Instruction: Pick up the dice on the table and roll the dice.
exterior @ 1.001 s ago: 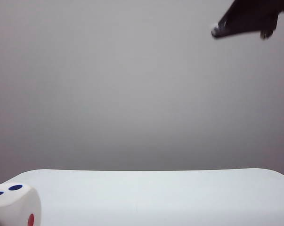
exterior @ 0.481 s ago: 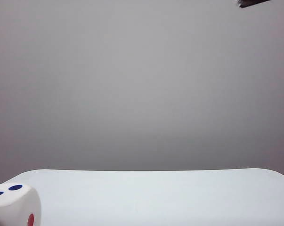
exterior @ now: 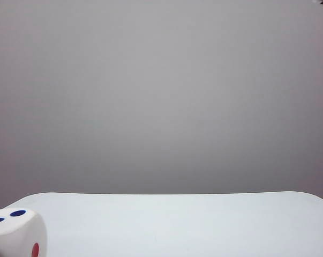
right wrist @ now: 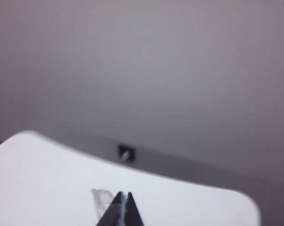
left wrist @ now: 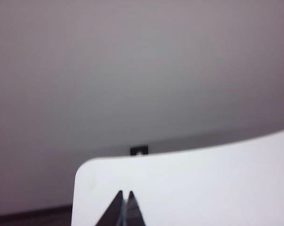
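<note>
Since a second ago the dark arm has left the exterior view's upper right. Both left gripper and right gripper show jaws pressed together, empty. Dice sits at the table's near-left corner; likely light, rigid, smooth — grasp opposite flat faces.

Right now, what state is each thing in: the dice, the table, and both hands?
dice: resting on the table at its near left corner, not held, two blue pips on top.
table: bare apart from the dice.
left hand: shut, empty, above the table.
right hand: shut, empty, above the table.
</note>
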Robot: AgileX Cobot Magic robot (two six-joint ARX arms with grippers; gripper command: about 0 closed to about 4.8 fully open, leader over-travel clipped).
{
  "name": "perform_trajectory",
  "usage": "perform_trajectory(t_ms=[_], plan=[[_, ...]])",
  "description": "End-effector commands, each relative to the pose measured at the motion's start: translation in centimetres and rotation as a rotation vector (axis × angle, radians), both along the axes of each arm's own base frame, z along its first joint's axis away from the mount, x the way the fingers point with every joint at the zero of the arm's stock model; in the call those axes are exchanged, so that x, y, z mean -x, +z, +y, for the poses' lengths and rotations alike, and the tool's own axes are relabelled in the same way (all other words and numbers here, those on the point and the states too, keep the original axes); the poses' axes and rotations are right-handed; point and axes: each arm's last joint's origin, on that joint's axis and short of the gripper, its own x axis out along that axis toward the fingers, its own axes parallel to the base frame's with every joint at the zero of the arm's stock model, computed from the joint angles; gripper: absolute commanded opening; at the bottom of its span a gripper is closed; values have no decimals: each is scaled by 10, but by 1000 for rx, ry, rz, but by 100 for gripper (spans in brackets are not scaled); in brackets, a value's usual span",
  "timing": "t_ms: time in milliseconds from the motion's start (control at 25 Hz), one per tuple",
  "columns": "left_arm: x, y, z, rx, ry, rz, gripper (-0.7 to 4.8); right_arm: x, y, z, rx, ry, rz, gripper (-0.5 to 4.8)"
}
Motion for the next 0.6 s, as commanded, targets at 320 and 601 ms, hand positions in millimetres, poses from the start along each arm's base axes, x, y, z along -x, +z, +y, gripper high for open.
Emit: perform_trajectory(t_ms=[320, 601], plan=[[-10, -37, -4, 68, -42, -75, -6, 40, -29, -17, -77, -169, -172, -7], [-7, -47, -3, 73, -52, -102, -6, 48, -54, -20, -155, -220, -190, -7]])
